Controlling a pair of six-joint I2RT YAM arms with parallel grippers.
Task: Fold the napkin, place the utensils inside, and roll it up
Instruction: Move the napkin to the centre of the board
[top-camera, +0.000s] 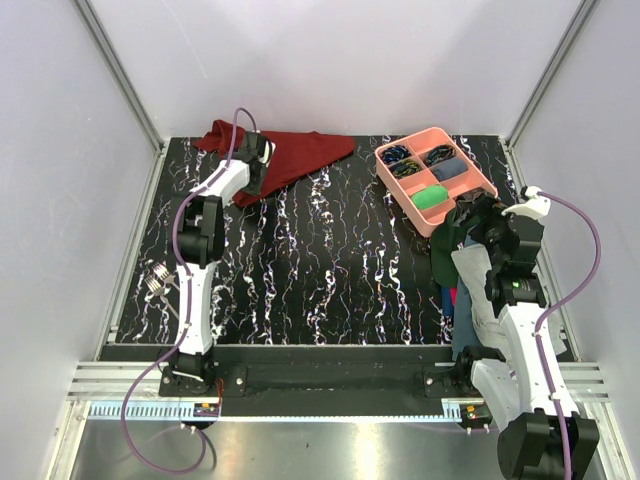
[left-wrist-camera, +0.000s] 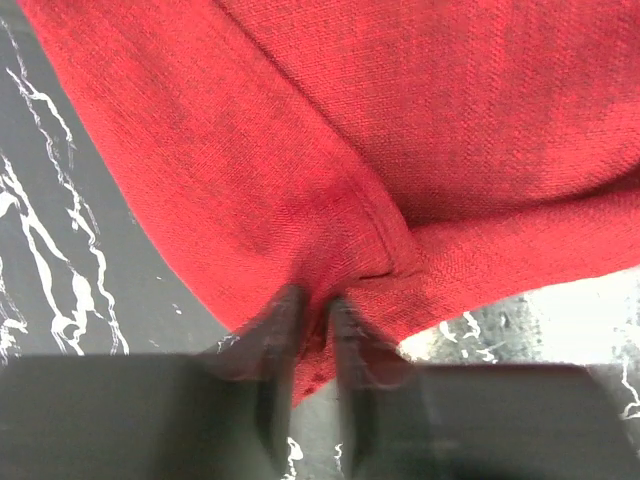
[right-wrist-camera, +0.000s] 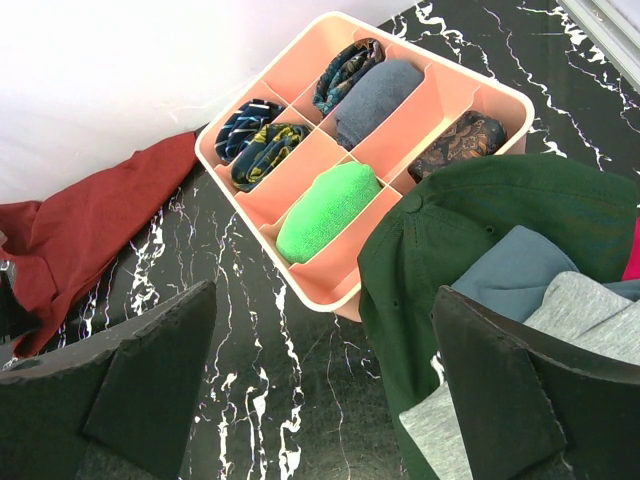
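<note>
While the left jaws clamped the crumpled napkin (top-camera: 290, 155) and the right jaws stood apart, folding, loading the utensils (top-camera: 158, 282) and rolling remained.

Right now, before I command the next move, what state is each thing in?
napkin: crumpled at the table's far left, not flat.
left jaws: shut on a napkin fold.
right jaws: open, empty, over the clothes pile.
utensils: lying loose at the left edge, outside the napkin.
pink tray: upright, some compartments filled.
clothes pile: heaped beside the tray.
</note>
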